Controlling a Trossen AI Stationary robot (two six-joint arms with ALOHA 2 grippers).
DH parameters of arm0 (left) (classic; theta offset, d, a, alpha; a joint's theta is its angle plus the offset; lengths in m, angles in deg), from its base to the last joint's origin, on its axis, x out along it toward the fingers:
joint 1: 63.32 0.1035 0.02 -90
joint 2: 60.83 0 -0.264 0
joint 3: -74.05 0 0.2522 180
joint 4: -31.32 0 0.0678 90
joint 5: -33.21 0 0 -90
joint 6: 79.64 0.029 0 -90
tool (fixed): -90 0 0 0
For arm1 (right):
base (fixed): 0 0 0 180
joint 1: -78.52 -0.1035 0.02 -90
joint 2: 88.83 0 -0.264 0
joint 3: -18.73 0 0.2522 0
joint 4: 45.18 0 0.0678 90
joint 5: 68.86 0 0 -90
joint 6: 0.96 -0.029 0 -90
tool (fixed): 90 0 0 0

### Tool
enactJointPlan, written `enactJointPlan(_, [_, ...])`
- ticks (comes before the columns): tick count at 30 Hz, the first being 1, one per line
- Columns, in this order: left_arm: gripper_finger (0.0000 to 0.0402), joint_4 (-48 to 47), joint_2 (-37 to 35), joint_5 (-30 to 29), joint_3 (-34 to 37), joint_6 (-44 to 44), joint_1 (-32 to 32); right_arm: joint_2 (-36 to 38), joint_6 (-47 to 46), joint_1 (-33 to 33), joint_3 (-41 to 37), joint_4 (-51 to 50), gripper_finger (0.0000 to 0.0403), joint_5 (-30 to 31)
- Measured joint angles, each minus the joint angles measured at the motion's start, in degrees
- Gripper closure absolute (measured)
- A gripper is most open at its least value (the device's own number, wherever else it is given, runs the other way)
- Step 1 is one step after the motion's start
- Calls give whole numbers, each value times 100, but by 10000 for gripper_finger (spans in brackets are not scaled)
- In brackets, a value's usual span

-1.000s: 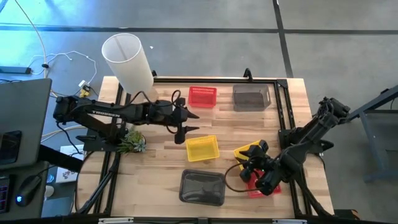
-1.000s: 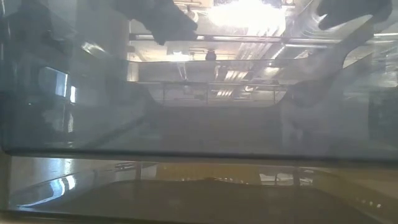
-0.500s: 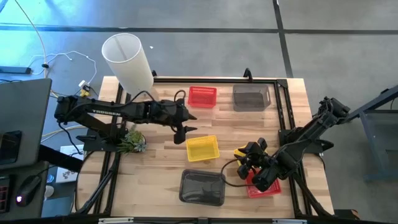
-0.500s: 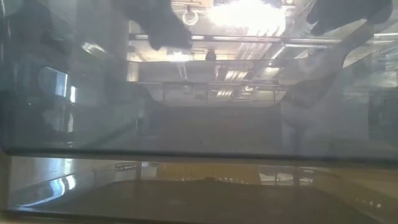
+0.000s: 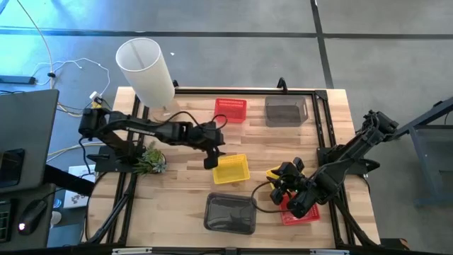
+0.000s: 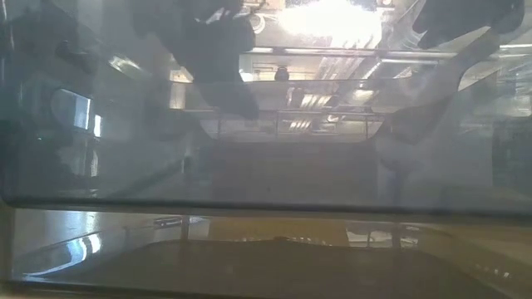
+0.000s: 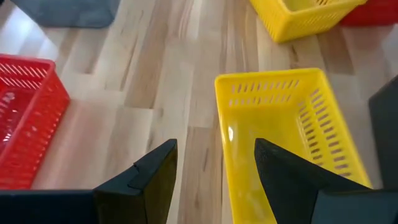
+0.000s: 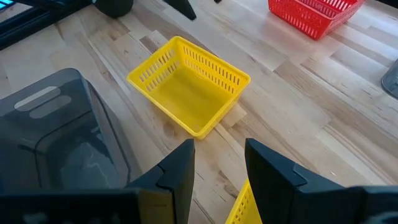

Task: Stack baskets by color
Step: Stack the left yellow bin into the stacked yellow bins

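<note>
Baskets are seen in six places on the table (image 5: pixel 184 191), and sorting is judged to be only partly done. A single yellow basket (image 5: pixel 231 168) lies mid-table, its near rim just ahead of the left gripper (image 5: pixel 210 157), whose fingers are half open and empty, one fingertip over that rim and the other over bare wood. A red basket (image 5: pixel 230 110) and a grey basket (image 5: pixel 286 111) are set well beyond those fingers at the far edge. Another grey basket (image 5: pixel 230 212) lies at the near edge. Beneath the right gripper (image 5: pixel 283 190) a second yellow basket (image 5: pixel 277 174) and a red one (image 5: pixel 304 212) are partly hidden; whether its parted fingers grip that yellow rim cannot be told. Yellow is still to be joined with yellow, and no finished stack can be made out.
</note>
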State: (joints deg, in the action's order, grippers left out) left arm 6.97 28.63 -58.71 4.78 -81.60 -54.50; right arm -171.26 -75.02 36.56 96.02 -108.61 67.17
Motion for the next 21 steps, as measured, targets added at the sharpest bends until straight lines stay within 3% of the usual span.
enactJointPlan(21, [202, -10, 851, 384, 2, -107, -2, -2, 0, 0, 0, 0, 274, 4])
